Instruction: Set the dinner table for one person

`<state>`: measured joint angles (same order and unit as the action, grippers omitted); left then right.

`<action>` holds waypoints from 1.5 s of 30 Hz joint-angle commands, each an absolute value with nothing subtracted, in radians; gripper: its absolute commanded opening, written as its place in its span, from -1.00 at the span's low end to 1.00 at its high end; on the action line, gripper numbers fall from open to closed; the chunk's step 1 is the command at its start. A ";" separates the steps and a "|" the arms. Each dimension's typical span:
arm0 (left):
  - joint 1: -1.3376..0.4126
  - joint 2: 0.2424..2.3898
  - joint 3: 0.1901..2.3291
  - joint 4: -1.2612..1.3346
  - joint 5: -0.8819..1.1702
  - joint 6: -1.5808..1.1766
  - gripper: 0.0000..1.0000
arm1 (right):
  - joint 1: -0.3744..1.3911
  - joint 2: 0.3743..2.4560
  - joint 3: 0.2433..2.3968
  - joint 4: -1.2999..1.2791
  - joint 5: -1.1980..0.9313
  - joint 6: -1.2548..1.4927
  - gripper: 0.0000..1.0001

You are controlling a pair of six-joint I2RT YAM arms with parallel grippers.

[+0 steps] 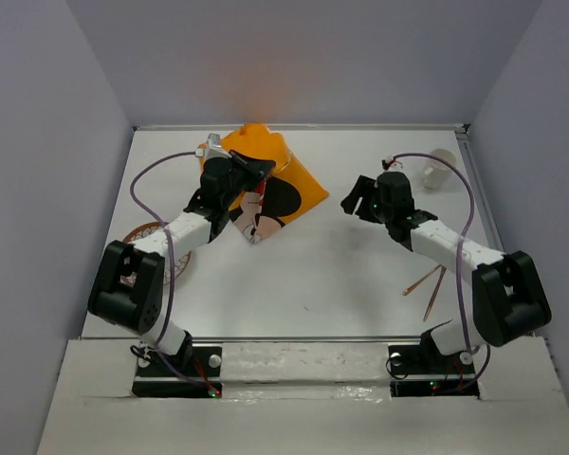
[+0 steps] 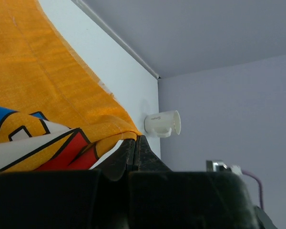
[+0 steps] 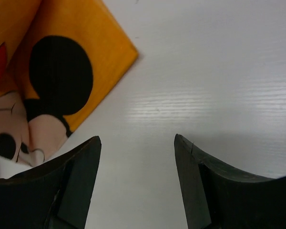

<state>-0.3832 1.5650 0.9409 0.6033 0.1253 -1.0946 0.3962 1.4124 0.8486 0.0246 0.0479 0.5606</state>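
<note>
Dinner table (image 1: 313, 275): a large, flat, matte white rectangular tabletop that fills the floor of the grey-walled enclosure, with both arm bases at its near edge.

Orange cloth mat (image 1: 299, 185), printed with a Mickey Mouse figure, lies on the far left-centre of the dinner table. It is crumpled and partly folded, and one portion is raised off the surface in a peak.

Left gripper (image 2: 136, 145): jaws clenched together on a fold of the orange cloth mat at its raised part.

Right gripper (image 3: 137, 138): jaws released and wide apart, holding nothing. It hangs over bare tabletop just beside the mat's right corner.

White ceramic mug (image 1: 439, 169) sits near the far right corner, well apart from the mat.

Pair of thin wooden sticks (image 1: 429, 284) lies on the near right side, beside the right arm.

Round patterned plate (image 1: 142, 235) lies at the left edge, partly hidden by the left arm.
</note>
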 commanded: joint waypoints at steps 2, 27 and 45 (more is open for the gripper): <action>-0.382 1.430 0.829 0.765 0.095 -1.138 -1.00 | 0.333 1.581 0.896 0.219 0.016 0.724 0.27; -0.367 1.324 0.709 0.861 0.031 -1.091 -1.00 | 0.353 2.158 1.123 0.606 -0.155 1.164 -0.85; -0.137 0.983 0.954 0.640 -0.052 -1.104 -1.00 | 0.353 0.984 0.931 0.179 0.230 0.635 -1.00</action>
<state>-0.1440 1.0782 0.9310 0.6331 0.0032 -1.0904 0.3500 1.1297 0.9344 0.3790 0.1158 0.7723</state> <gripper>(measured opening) 0.017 0.010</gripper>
